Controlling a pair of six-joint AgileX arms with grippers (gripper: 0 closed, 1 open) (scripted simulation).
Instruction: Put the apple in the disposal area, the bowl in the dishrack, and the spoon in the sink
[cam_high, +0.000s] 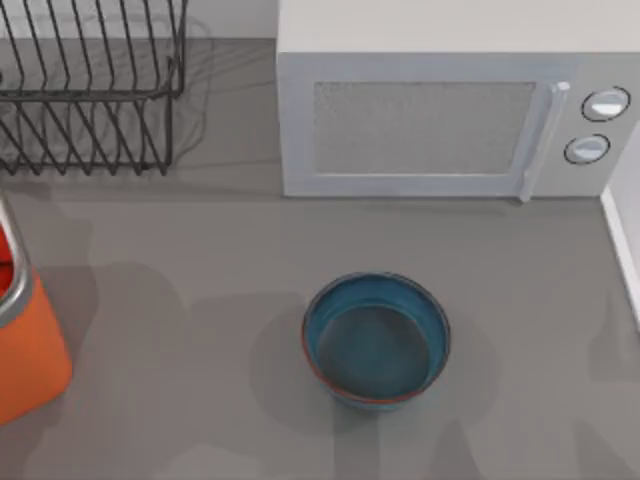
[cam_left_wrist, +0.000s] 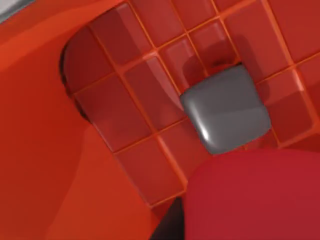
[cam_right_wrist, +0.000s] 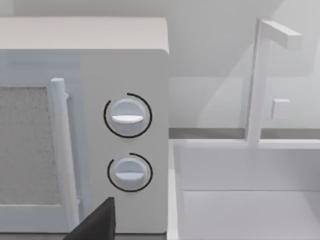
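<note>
Hanging inside the orange disposal area (cam_left_wrist: 100, 125) at the worktop's left edge, the left gripper's finger (cam_left_wrist: 227, 110) seemed to press the apple (cam_left_wrist: 255, 195), though I cannot tell its grip; releasing low would prevent bouncing.

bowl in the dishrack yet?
No. In the top view the bowl sits on the grey counter in front of the microwave, apart from the dishrack at the back left.

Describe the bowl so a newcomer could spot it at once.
Find the white microwave at the back of the grey table. In front of it, standing alone, is the bowl: round, deep, glossy teal-blue with a thin reddish-brown rim, unlike the orange disposal area at the left edge.
</note>
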